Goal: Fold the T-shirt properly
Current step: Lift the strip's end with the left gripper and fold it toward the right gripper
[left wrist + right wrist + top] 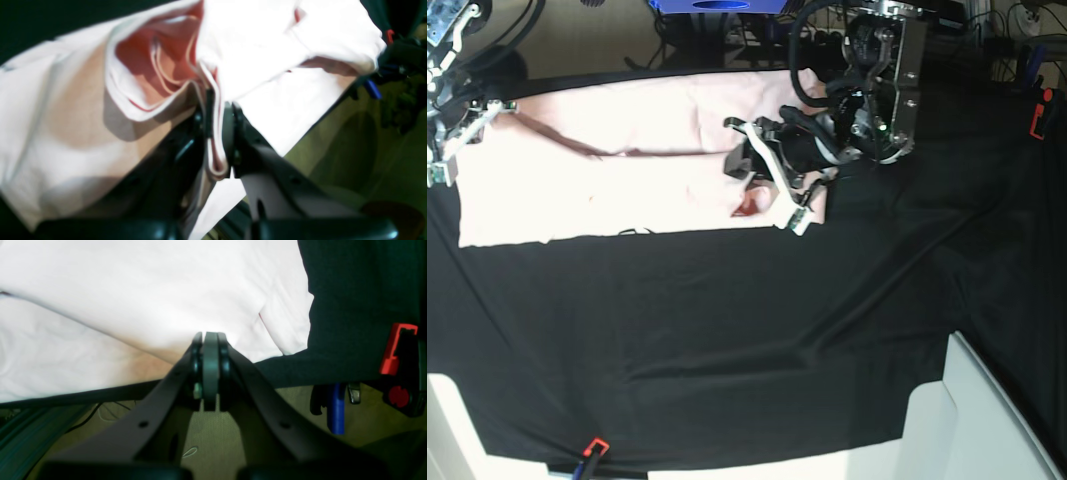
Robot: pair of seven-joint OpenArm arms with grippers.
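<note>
The pale pink T-shirt (667,190) lies folded in a long strip on the worktop (727,340), over its black cloth. The left tool (217,110) is clamped on a raised, bunched fold of it. The right tool (211,336) has its 2 fingers together, at the shirt's other end. In the base view, 2 red clamps (596,446) (1042,113) show at the cloth's edges.

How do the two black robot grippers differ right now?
The left black gripper pinches a fold of the pale pink T-shirt; the right black gripper pinches the shirt's edge at its other end. The left one's jaws are parted slightly by cloth, while the right one's are shut. Both have slim, dark fingers.
</note>
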